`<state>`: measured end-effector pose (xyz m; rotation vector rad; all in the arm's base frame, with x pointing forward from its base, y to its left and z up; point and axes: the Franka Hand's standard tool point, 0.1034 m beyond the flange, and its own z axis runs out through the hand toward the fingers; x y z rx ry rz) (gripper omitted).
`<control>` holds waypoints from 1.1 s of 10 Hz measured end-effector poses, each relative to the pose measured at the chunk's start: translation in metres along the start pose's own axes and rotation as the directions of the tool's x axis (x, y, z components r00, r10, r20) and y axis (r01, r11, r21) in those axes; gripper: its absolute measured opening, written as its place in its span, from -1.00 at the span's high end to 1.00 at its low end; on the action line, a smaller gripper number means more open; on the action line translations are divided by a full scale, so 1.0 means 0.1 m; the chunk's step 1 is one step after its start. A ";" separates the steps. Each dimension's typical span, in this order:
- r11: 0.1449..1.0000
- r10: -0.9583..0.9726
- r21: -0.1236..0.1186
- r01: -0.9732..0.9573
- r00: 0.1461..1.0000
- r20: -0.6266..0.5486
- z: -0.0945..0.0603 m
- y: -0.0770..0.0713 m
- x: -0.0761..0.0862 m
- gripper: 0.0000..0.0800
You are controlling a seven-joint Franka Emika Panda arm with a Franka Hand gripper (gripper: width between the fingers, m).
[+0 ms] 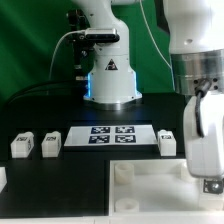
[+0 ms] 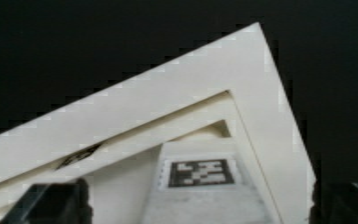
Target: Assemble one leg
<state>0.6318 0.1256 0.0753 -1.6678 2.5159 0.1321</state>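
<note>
Three small white legs with tags stand on the black table in the exterior view: two at the left [image 1: 22, 144] [image 1: 49, 144] and one at the right [image 1: 167, 142]. My gripper [image 1: 208, 184] hangs at the exterior view's right edge, over the right side of the large white tray-like top [image 1: 140, 192]. In the wrist view the gripper [image 2: 197, 210] is open. Its dark fingers [image 2: 51, 205] stand wide apart on either side of a corner of the top [image 2: 194, 110]. A leg with a tag shows between the fingers in the wrist view.
The marker board [image 1: 110, 134] lies in the middle of the table, between the legs. The robot's base [image 1: 108, 80] stands behind it. A small white piece [image 1: 2, 178] shows at the exterior view's left edge.
</note>
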 end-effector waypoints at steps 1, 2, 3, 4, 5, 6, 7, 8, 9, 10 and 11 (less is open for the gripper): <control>1.000 -0.009 0.005 0.009 1.000 0.014 -0.12 0.04 -0.04 -0.60; 1.000 -0.022 0.012 0.022 0.999 0.031 -0.29 0.06 -0.08 -0.60; 0.999 -0.026 0.024 0.025 0.998 0.052 -0.48 0.04 -0.15 -0.62; 0.999 -0.028 0.025 0.027 0.997 0.068 -0.63 0.01 -0.22 -0.62; 0.999 -0.030 0.027 0.028 0.997 0.064 -0.59 0.02 -0.20 -0.62; 0.999 -0.030 0.023 0.028 0.998 0.061 -0.56 0.02 -0.19 -0.62; 0.999 -0.030 0.023 0.028 0.998 0.061 -0.56 0.02 -0.19 -0.62; 0.999 -0.030 0.023 0.028 0.998 0.061 -0.55 0.03 -0.19 -0.62; 0.999 -0.030 0.022 0.028 0.998 0.060 -0.55 0.03 -0.19 -0.62; 0.999 -0.030 0.022 0.028 0.998 0.060 -0.55 0.03 -0.19 -0.62; 0.999 -0.030 0.022 0.028 0.998 0.060 -0.54 0.03 -0.19 -0.62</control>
